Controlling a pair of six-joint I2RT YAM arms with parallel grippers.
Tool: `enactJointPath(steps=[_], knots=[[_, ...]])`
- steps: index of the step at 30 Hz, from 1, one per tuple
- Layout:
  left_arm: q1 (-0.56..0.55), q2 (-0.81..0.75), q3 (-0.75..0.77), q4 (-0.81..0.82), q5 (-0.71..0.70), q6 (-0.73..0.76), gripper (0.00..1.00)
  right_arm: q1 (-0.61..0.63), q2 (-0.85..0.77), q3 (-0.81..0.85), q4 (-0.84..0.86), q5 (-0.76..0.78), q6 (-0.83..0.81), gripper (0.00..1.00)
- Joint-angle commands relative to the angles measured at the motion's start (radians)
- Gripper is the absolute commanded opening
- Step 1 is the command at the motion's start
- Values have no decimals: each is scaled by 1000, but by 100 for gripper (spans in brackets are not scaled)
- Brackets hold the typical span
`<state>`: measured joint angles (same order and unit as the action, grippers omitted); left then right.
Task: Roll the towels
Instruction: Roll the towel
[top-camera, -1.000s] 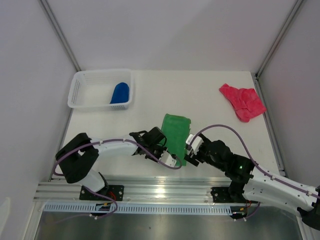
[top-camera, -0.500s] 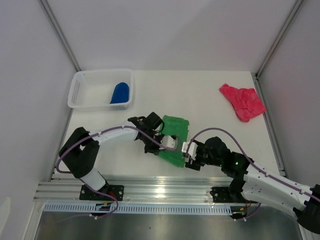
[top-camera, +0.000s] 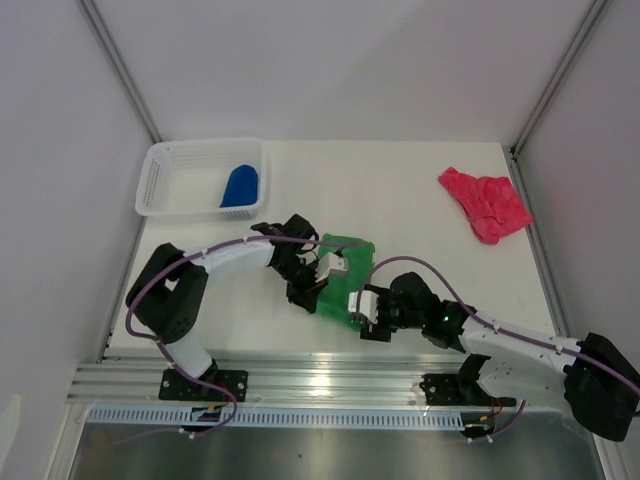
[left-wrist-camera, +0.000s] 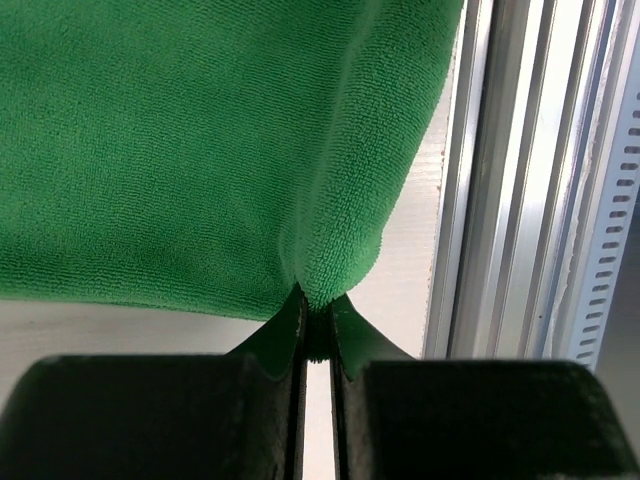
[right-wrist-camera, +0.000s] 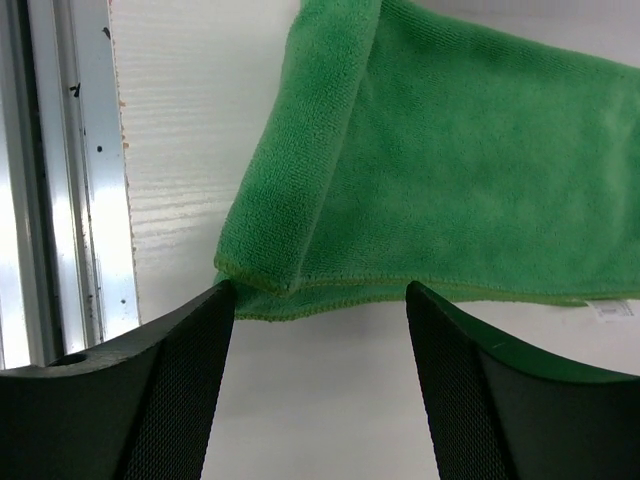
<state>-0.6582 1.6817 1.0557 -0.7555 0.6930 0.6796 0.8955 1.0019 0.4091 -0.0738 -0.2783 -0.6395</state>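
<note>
Left gripper (left-wrist-camera: 318, 320): its jaws were almost shut, pinching a small fold at the near edge of the bright green terry cloth towel (left-wrist-camera: 200, 130).
Right gripper (right-wrist-camera: 320, 300): its jaws stood wide apart and held nothing; the near corner of the green towel lay just in front of the fingertips.
Green towel: it lay on the white table (top-camera: 420, 190), close to the front edge and between the two grippers. The short near side was folded over (the right wrist view showed this double layer), but no roll was visible yet.
Royal blue towel (top-camera: 240, 186): it sat as a compact bundle inside the white plastic mesh basket (top-camera: 152, 190) at the far left. It was probably rolled already, though the top view could not confirm this.
Pink-red towel (top-camera: 486, 203): it lay crumpled at the far right, well apart from both arms.
Progress: about one towel of three seemed finished. The green one was only at the beginning, and the pink-red one was not yet touched.
</note>
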Motion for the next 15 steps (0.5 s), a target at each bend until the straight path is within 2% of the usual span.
enactJointPath(steps=[1, 6, 10, 13, 15], knots=[[20, 12, 20, -2, 66, -41, 1, 16, 46, 10, 131, -13, -29, 73], [28, 30, 23, -4, 79, -46, 1, 40, 70, 30, 88, -30, -42, 73], [38, 44, 44, -11, 68, -49, 1, 34, 72, 100, -91, -130, -55, 72], [42, 49, 52, -13, 63, -52, 1, 59, 66, 137, -179, -99, -46, 73], [42, 50, 53, -15, 77, -52, 1, 74, 66, 143, -160, -37, 7, 74]])
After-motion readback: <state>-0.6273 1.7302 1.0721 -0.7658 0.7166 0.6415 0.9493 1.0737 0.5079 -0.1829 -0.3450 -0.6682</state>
